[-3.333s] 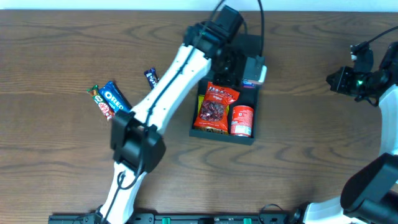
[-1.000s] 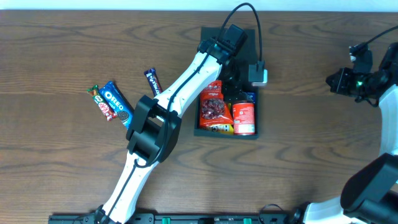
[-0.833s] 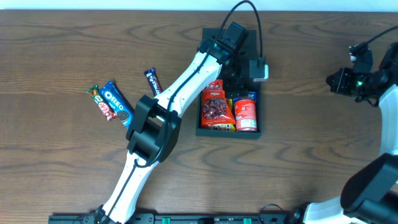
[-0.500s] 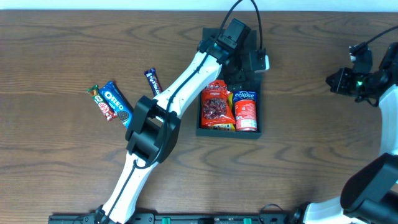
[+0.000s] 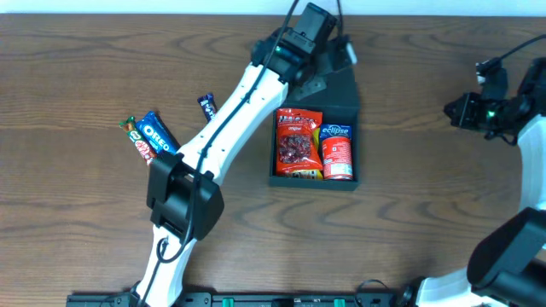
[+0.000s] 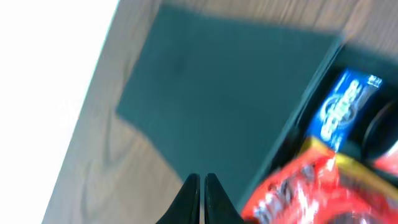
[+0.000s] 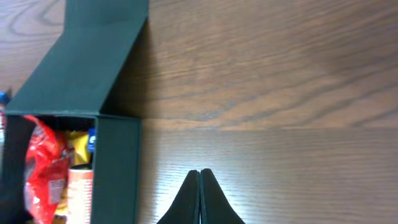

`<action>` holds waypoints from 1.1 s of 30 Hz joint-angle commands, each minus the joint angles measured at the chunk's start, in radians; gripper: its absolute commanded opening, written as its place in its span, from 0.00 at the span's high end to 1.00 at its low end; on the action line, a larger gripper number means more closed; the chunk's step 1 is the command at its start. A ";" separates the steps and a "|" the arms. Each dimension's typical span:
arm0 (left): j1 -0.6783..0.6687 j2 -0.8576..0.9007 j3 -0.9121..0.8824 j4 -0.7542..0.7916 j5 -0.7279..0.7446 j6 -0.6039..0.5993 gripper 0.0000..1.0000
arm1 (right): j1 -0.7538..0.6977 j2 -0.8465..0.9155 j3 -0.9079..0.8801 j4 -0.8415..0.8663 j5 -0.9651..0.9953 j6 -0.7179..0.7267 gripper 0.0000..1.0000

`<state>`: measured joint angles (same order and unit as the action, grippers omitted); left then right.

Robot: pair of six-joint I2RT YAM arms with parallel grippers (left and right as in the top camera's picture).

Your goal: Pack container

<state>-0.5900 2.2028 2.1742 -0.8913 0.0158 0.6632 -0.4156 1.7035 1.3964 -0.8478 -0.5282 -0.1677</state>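
Note:
The dark slate-blue container (image 5: pixel 311 177) stands mid-table with its flap lid (image 5: pixel 339 85) lying open at the far side. Inside lie a red snack bag (image 5: pixel 294 141), a blue Eclipse pack and a red can. My left gripper (image 5: pixel 314 78) hovers over the lid's left edge, shut and empty. In the left wrist view the left gripper (image 6: pixel 200 186) has its fingers together above the lid (image 6: pixel 230 106), with the red bag (image 6: pixel 298 193) at the lower right. My right gripper (image 5: pixel 456 109) waits far right, and in its own view this gripper (image 7: pixel 199 180) is shut beside the container (image 7: pixel 115 168).
An Oreo pack (image 5: pixel 158 136), a red-and-green bar (image 5: pixel 136 141) and a dark blue bar (image 5: pixel 207 105) lie on the wooden table left of the left arm. The table's far edge runs just behind the lid.
My left gripper has pulled back from over the box to the lid's far left and closed its jaws. The Eclipse pack now lies uncovered in the box. The right arm has not moved.

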 commanded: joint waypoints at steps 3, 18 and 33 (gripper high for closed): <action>0.147 -0.006 0.015 -0.127 0.014 -0.259 0.94 | 0.109 0.103 0.008 -0.017 -0.052 -0.025 0.98; 0.562 -0.004 0.013 -0.374 0.386 -0.357 0.94 | 0.347 0.353 0.008 0.040 -0.010 0.066 0.98; 0.623 -0.004 0.013 -0.372 0.396 -0.349 0.94 | 0.531 0.379 0.008 0.160 -0.010 0.184 0.98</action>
<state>0.0326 2.2032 2.1742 -1.2575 0.3943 0.3134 0.0868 2.0712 1.3968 -0.6918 -0.5079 -0.0257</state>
